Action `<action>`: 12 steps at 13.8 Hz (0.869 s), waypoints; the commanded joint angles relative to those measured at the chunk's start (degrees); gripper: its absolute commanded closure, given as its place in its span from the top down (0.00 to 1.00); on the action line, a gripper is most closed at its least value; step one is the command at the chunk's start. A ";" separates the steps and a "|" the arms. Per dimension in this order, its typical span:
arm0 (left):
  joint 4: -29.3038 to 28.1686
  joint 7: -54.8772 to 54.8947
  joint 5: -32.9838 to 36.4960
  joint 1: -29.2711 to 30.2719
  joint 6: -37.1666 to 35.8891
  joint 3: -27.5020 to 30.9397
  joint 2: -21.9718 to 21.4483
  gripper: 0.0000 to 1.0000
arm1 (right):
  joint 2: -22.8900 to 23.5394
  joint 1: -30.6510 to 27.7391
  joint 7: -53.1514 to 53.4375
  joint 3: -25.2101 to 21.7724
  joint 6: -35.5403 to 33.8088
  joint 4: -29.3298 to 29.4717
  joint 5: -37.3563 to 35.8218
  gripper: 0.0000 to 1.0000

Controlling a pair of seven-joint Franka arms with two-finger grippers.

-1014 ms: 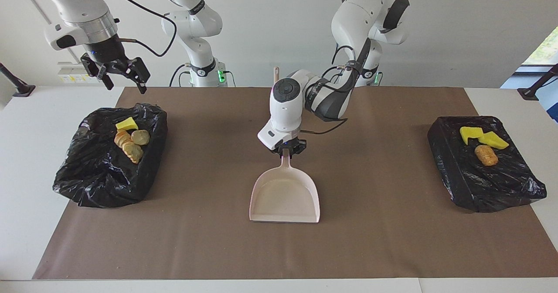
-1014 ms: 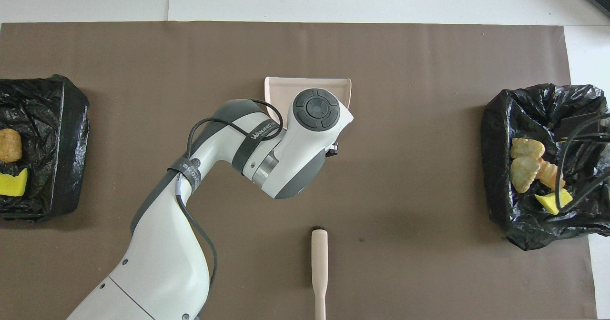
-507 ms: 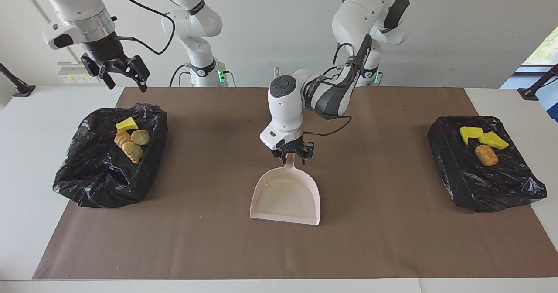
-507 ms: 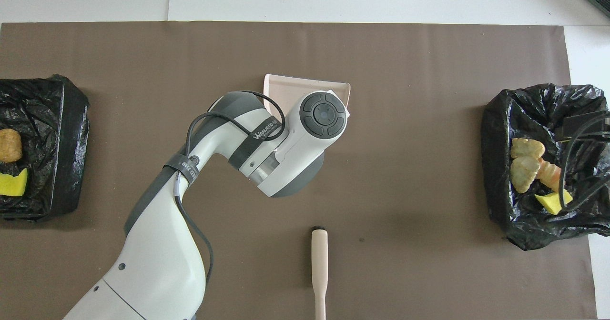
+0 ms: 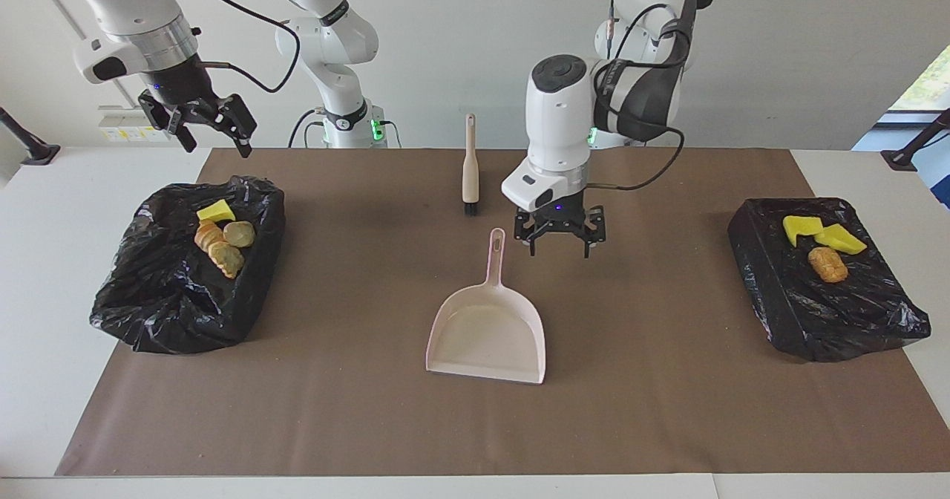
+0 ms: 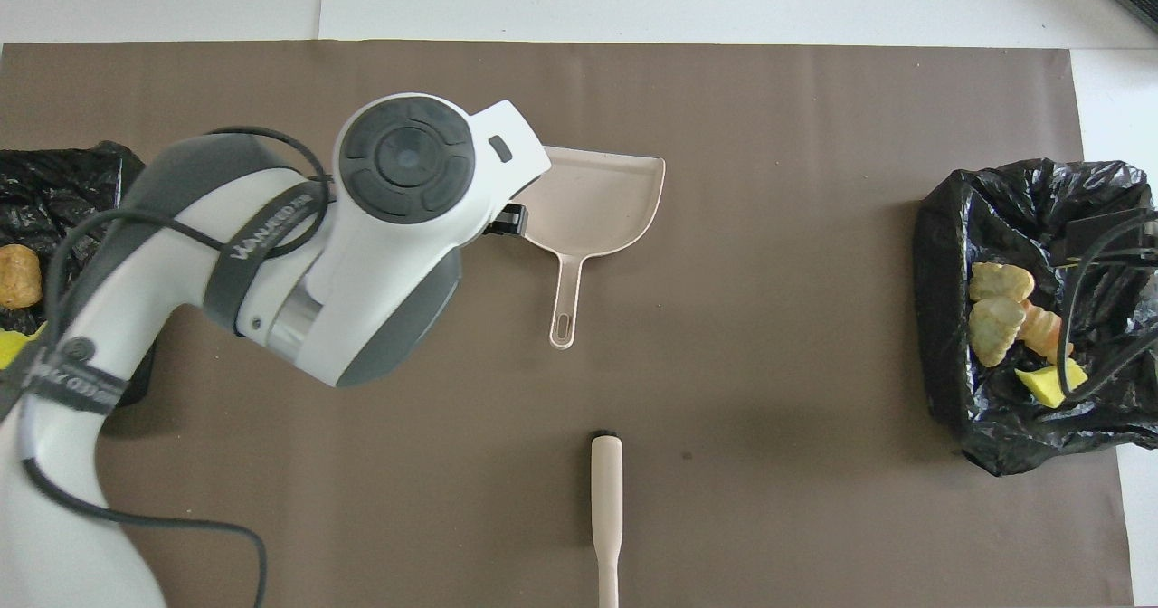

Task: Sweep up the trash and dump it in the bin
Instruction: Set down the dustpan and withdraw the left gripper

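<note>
The brown surface [image 5: 668, 410] lies bare around the dustpan [image 5: 486, 332] at frame centre. The left pincer [image 5: 560, 237] hangs open beside its handle; the right pincer [image 5: 199, 122], upper left, is open above the bin [image 5: 148, 298] holding trash [image 5: 223, 243].

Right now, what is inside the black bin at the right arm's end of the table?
Inside the black bin: one yellow sponge chunk and several tan-brown lumps, grouped by the wall nearer the robots. Anything beneath them or in the liner's folds is hidden. The open right gripper hangs above it.

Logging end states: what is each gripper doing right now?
Left gripper: open, empty, raised beside the dustpan handle.
Right gripper: open, empty, waiting above a bin.
</note>
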 commanded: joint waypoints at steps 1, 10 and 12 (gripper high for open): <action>-8.12 10.70 -6.41 8.38 -2.81 -0.26 -11.48 1.00 | 0.31 -0.67 0.31 0.71 -0.91 0.99 -0.39 1.00; -2.87 21.99 -8.09 17.55 -15.74 0.53 -18.54 1.00 | 0.31 -0.76 0.40 0.71 -0.91 1.08 0.31 1.00; 0.83 21.81 -8.35 17.64 -18.39 0.79 -16.96 1.00 | 0.31 -0.76 0.40 0.71 -0.91 1.08 0.31 1.00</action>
